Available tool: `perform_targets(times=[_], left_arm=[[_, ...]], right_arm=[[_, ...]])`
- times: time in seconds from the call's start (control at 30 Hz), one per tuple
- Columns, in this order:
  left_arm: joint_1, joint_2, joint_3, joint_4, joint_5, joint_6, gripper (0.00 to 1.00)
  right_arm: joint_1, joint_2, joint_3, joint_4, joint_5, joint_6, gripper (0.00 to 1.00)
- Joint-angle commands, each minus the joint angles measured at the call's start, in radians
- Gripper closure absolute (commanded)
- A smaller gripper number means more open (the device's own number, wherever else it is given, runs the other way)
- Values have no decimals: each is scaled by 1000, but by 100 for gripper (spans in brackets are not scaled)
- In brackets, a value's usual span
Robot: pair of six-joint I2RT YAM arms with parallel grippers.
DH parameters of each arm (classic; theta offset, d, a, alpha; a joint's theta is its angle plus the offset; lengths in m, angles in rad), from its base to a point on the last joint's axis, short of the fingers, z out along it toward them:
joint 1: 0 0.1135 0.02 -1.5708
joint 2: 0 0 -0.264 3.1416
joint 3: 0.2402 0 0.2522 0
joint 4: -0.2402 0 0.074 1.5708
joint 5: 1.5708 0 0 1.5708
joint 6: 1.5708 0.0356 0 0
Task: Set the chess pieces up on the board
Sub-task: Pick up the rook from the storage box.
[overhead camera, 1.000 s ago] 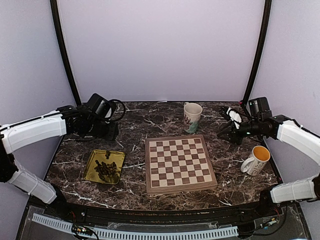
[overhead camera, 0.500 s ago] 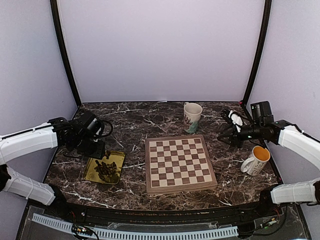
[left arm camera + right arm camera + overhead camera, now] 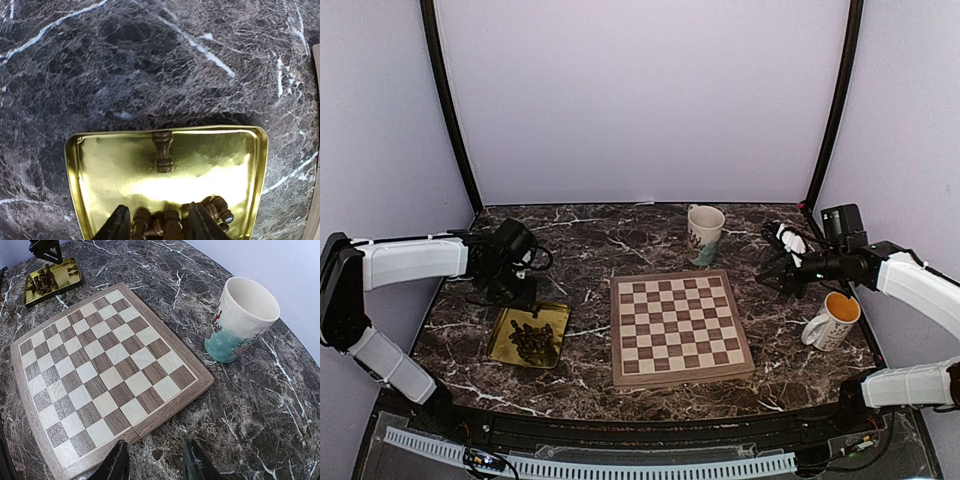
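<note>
The board (image 3: 680, 328) lies mid-table, its squares bare; the right wrist view shows it too (image 3: 105, 365). The chess pieces (image 3: 530, 342) lie heaped in a gold tray (image 3: 504, 330) left of the board. In the left wrist view one piece (image 3: 163, 152) stands apart near the tray's far wall, and the rest (image 3: 220, 210) are piled at the near end. My left gripper (image 3: 523, 298) hangs over the tray. It is open (image 3: 159, 226), its fingers above the pile. My right gripper (image 3: 767, 277) hovers off the board's far right corner, open (image 3: 155, 462) over bare marble.
A white and teal mug (image 3: 705, 228) stands behind the board, close to its far right corner (image 3: 240, 320). A white mug with a yellow inside (image 3: 832, 320) stands to the right of the board. The gold tray (image 3: 50, 280) shows far off in the right wrist view.
My left arm swung forward from the back of the table and lowered its gripper onto the tray. My right gripper stayed nearly in place and opened wider.
</note>
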Motion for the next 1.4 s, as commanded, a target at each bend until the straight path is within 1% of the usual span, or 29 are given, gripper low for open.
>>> perform_targets(times=[0.0,0.1,0.43,0.53,0.87,1.0,1.2,1.37], left_arm=[[7,36,45,68,37,60,58],[8,66,49,72,29,70,59],[13,121,23,110,-2,66,66],[16,136,23,112,-7,71,70],[29,196,29,121,-13,74,71],[32,212,31,123,0,77,76],[34,218,32,115,13,79,90],[33,190,59,44,37,95,98]], right_arm=[[-1,-17,-11,21,21,-16,63],[-1,-15,-11,21,22,-20,63],[-1,-15,-15,18,22,-23,63],[-1,-15,-14,16,21,-25,63],[-2,-15,-18,13,25,-32,62],[-1,-14,-20,13,29,-37,62],[-1,-7,-19,12,30,-40,62],[-2,-6,-18,10,29,-40,62]])
